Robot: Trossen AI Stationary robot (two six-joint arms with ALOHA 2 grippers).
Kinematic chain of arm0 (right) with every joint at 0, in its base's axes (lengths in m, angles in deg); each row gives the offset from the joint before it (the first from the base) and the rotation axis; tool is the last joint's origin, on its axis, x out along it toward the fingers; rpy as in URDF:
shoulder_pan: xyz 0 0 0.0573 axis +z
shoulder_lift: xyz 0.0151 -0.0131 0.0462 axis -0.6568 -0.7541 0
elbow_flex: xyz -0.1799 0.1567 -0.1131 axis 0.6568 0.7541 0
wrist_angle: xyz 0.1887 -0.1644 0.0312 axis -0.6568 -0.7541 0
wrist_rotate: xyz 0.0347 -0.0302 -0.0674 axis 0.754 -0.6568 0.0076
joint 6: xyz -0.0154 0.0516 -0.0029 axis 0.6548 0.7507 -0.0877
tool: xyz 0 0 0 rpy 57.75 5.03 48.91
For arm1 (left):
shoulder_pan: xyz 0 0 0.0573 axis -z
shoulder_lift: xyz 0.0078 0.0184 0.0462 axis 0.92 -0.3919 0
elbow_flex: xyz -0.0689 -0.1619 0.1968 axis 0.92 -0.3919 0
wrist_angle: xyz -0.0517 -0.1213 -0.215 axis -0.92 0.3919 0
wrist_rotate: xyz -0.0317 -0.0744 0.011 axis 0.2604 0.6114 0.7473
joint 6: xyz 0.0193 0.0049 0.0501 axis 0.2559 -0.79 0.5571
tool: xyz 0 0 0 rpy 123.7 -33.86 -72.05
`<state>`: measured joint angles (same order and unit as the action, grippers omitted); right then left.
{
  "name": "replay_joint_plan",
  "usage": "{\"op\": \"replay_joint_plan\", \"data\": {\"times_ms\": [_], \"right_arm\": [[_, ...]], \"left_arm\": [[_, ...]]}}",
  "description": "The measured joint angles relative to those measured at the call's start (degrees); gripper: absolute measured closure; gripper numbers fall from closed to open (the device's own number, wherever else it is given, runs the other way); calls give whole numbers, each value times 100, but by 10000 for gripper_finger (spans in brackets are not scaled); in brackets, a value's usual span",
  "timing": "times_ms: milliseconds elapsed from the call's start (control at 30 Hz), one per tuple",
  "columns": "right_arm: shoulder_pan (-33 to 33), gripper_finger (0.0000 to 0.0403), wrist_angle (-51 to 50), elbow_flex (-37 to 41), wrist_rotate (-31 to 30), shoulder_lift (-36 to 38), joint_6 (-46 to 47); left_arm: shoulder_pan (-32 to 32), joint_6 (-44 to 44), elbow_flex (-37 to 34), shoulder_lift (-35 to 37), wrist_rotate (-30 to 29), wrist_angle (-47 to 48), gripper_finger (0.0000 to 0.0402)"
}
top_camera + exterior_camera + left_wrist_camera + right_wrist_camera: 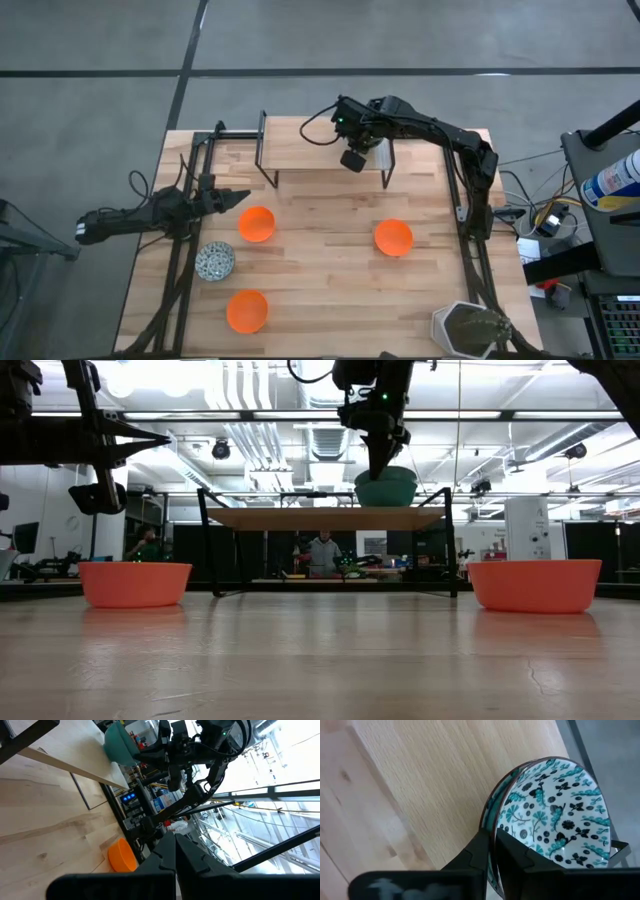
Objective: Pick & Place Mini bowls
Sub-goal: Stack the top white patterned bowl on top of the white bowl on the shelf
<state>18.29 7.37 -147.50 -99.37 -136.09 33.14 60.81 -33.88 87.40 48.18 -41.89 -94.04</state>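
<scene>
My right gripper (385,460) hangs over the raised wooden shelf (320,145) at the table's far side, shut on a mini bowl (386,488) that is teal outside and white inside with a teal and black speckled pattern (555,810). My left gripper (235,198) is shut and empty, hovering near the left edge beside an orange bowl (256,224). Two more orange bowls (393,238) (246,310) and a speckled blue-grey bowl (214,262) rest on their bases on the table. My right gripper pinches the patterned bowl's rim (490,817), one finger (512,845) inside the bowl and the other outside its wall. The fingers come from above, pointing down. The bowl sits upright in another like bowl on the shelf's board (320,517); whether it rests there or hangs just above, I cannot tell.
The shelf stands on thin black metal legs (262,150) with open room beneath it. A white hexagonal pot (465,328) sits at the near right corner. Black arm frames run along both table sides. People show in the room beyond the table (322,550).
</scene>
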Motion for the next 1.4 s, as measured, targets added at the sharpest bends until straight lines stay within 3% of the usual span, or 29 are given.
{"op": "replay_joint_plan", "data": {"times_ms": [533,733,1400], "right_arm": [[101,279,-52,-418,-104,0,121],[99,280,-80,-439,-662,0,143],[70,282,-42,-197,-482,-2,171]], "left_arm": [[0,0,0,0,0,0,401],[0,0,0,-1,0,0,401],[1,0,0,0,0,0,401]]}}
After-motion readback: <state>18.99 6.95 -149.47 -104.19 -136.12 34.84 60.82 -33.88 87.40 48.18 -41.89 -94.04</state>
